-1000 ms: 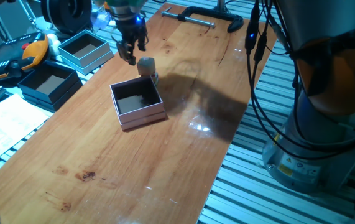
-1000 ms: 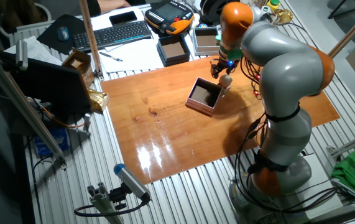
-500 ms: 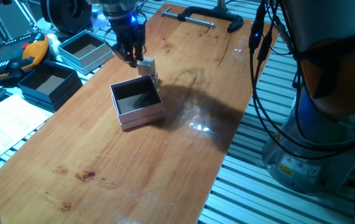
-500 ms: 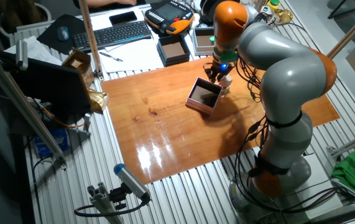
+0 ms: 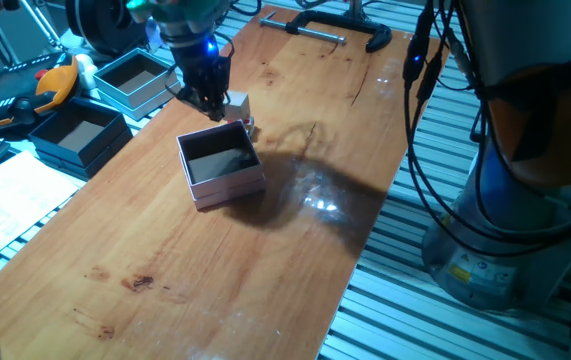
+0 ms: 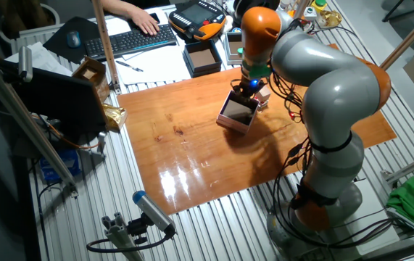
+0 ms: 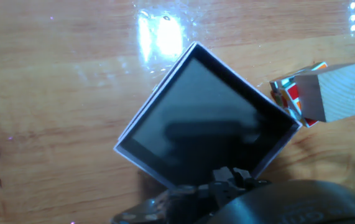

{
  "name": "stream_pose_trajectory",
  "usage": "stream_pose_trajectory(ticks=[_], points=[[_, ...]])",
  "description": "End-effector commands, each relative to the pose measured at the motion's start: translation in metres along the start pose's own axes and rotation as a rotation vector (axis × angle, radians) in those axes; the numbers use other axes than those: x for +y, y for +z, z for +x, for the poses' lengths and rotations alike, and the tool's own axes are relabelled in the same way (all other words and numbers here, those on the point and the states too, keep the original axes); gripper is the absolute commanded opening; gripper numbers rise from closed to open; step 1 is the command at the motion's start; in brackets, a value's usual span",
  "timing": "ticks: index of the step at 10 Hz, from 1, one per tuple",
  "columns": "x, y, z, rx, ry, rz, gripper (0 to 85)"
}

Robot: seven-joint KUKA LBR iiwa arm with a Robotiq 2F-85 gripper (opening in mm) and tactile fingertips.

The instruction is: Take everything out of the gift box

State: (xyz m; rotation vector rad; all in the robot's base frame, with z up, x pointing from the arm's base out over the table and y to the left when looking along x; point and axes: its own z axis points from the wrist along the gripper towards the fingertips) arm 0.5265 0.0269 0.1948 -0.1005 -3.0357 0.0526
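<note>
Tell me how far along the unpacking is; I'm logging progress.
It looks done: the gift box shows only its dark inside, and the pale block sits on the puzzle cube outside it. The gripper carries nothing visible. Nothing seems left.

Table (image 5: 265, 260): varnished wood, glossy, glare patches, visible grain. Gift box (image 7: 205, 121) at frame centre: matt card, pale rim, dark matt inside. Block (image 7: 342, 93) at right edge of hand view: bare pale wood, matt, fine grain. Puzzle cube (image 7: 289, 96) under it: glossy plastic. Arm casing (image 6: 323, 72): smooth grey plastic, slight sheen.
</note>
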Motion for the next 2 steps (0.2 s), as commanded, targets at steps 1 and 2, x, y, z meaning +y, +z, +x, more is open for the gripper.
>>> stream_pose_trajectory(ticks=[1, 2], points=[[-0.0008, -0.0007, -0.0009, 0.001, -0.001, -0.005, 0.7], [-0.0003, -0.0003, -0.0007, 0.002, 0.0, -0.005, 0.7]])
